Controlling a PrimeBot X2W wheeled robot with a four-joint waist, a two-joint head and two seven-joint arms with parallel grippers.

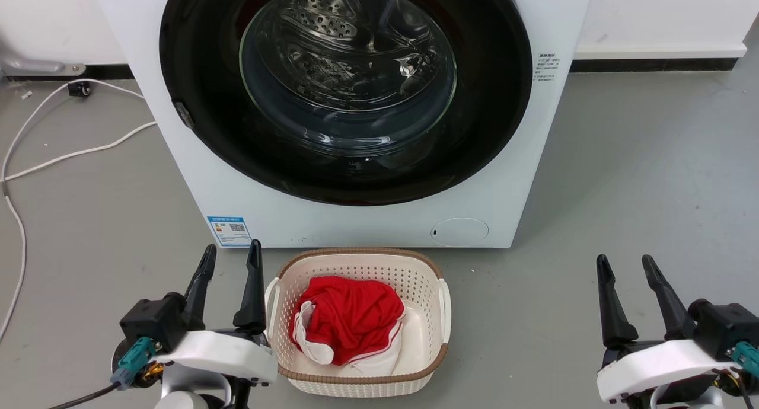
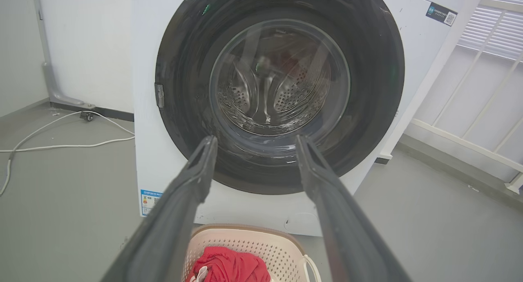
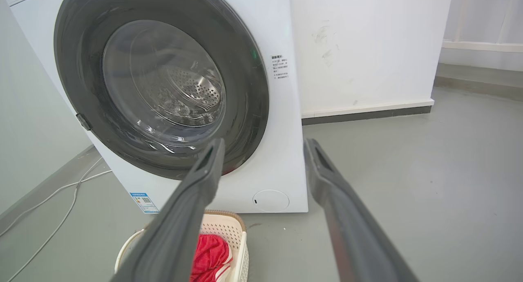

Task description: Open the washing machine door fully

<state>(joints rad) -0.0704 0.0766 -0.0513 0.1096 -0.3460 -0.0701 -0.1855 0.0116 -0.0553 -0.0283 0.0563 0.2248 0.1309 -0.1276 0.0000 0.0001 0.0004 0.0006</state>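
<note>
In the head view the left gripper (image 1: 232, 247) is nearest, at 7 o'clock, with its two dark fingers spread apart and nothing between them. The right gripper (image 1: 625, 259) is at 5 o'clock, its fingers also spread and holding nothing. Both are above the grey floor (image 1: 652, 178) and touch nothing. Between them, at 6 o'clock, a cream basket (image 1: 362, 252) stands on the floor, and a red cloth (image 1: 350, 314) with white edges lies inside it. Just behind the basket, toward 12 o'clock, stands the white washing machine (image 1: 356, 225). Low on its front there is a blue label (image 1: 229, 230) at 7 o'clock and a round flap (image 1: 459, 232) at 5 o'clock. The big round black door (image 1: 498, 101) lies flat against the front of the machine, closed, and through its clear glass the steel drum (image 1: 320, 24) with holes is visible. A small grey part (image 1: 182, 114) sits on the rim of the door at 9 o'clock. Farther, at 9 o'clock of the view, a white cable (image 1: 71, 154) lies on the floor
</note>
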